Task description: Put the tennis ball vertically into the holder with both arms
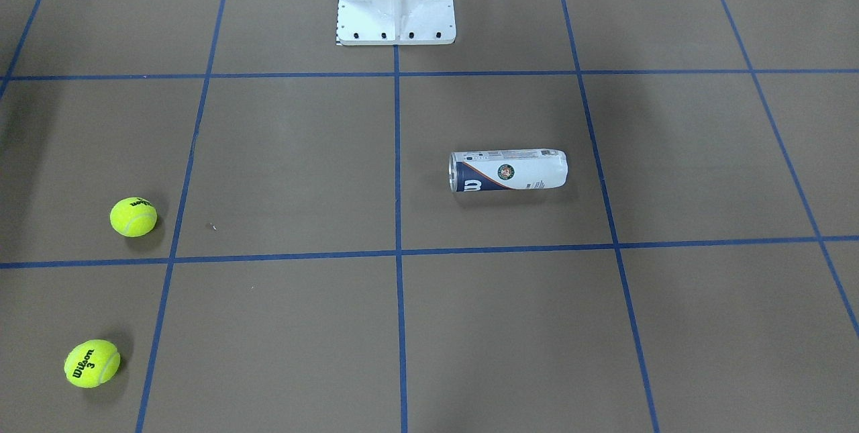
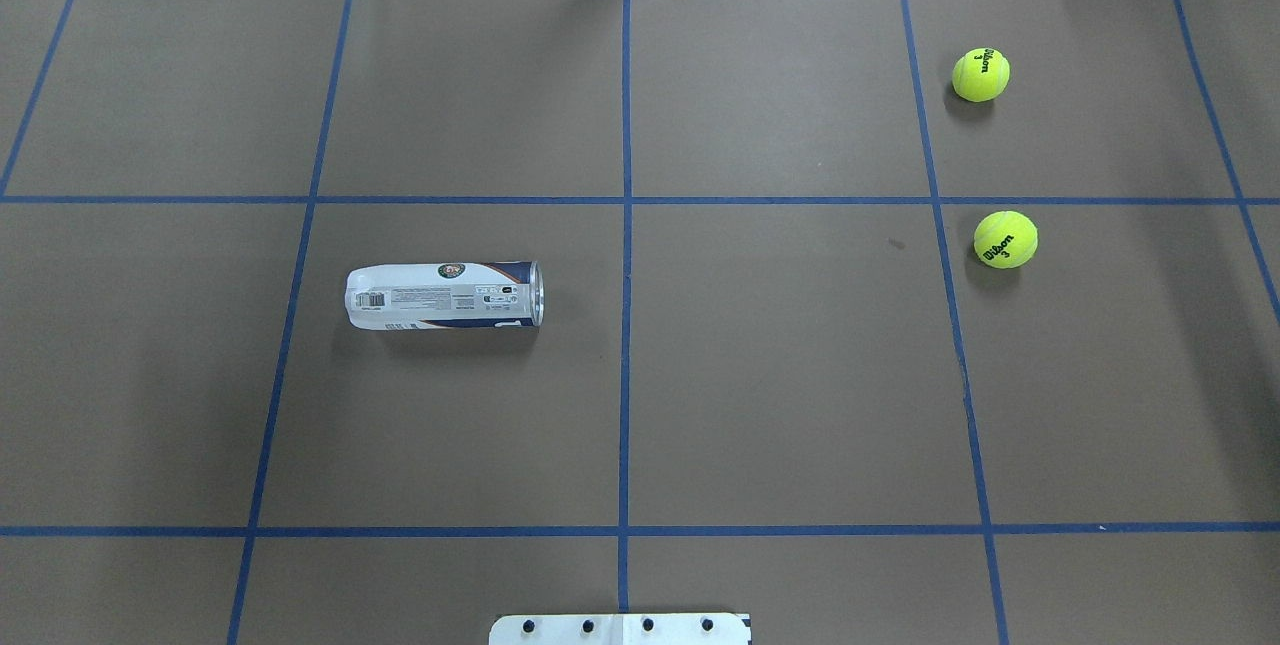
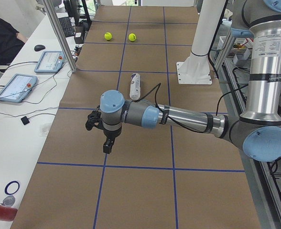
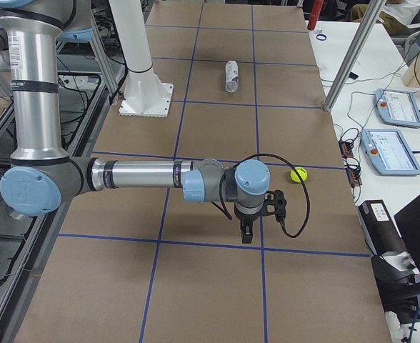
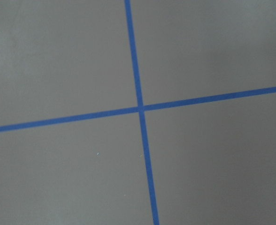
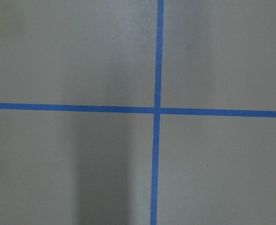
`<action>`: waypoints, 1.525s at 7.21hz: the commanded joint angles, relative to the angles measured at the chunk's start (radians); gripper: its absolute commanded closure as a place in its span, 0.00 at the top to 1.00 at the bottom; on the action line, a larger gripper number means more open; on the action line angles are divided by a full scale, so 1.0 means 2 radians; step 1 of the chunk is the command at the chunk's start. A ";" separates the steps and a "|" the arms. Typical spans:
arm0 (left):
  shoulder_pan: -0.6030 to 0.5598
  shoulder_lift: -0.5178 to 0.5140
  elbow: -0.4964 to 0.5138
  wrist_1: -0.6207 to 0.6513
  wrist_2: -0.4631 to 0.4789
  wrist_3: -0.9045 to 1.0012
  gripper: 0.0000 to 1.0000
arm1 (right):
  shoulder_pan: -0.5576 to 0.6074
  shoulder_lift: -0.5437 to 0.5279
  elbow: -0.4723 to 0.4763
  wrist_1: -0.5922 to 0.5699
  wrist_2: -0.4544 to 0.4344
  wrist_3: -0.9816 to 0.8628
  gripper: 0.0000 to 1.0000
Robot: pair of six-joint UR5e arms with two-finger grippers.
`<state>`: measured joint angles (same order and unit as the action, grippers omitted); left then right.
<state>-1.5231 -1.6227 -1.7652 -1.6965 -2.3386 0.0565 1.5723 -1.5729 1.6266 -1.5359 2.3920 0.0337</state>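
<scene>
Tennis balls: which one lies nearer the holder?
The ball in the same grid row as the holder; the other ball sits one row up in the overhead view.

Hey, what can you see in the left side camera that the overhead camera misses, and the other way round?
Only the left side view: the left arm stretched over the table, and a person near two tablets. Only the overhead: the barcode on the tennis-ball can. Both: that can lying on its side, two tennis balls, the white pedestal base.
</scene>
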 commanded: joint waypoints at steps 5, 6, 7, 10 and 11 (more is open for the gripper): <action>0.274 -0.168 -0.061 -0.011 0.003 -0.056 0.99 | 0.000 -0.007 0.000 -0.002 0.002 0.001 0.99; 0.319 -0.208 -0.053 -0.008 0.022 -0.059 0.99 | 0.000 -0.009 0.000 -0.002 0.004 0.001 0.99; 0.355 -0.216 -0.050 -0.008 0.033 -0.057 1.00 | -0.002 -0.016 0.002 -0.001 0.004 0.001 0.99; 0.383 -0.271 0.003 -0.008 0.044 -0.008 0.99 | 0.000 -0.039 0.020 0.003 0.004 -0.001 0.99; 0.386 -0.282 0.011 -0.008 0.044 0.017 0.99 | 0.000 -0.046 0.033 0.003 0.004 0.000 0.99</action>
<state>-0.7622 -2.1517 -1.7720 -1.7135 -2.2523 0.0312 1.5722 -1.6442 1.6623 -1.5302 2.3990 0.0328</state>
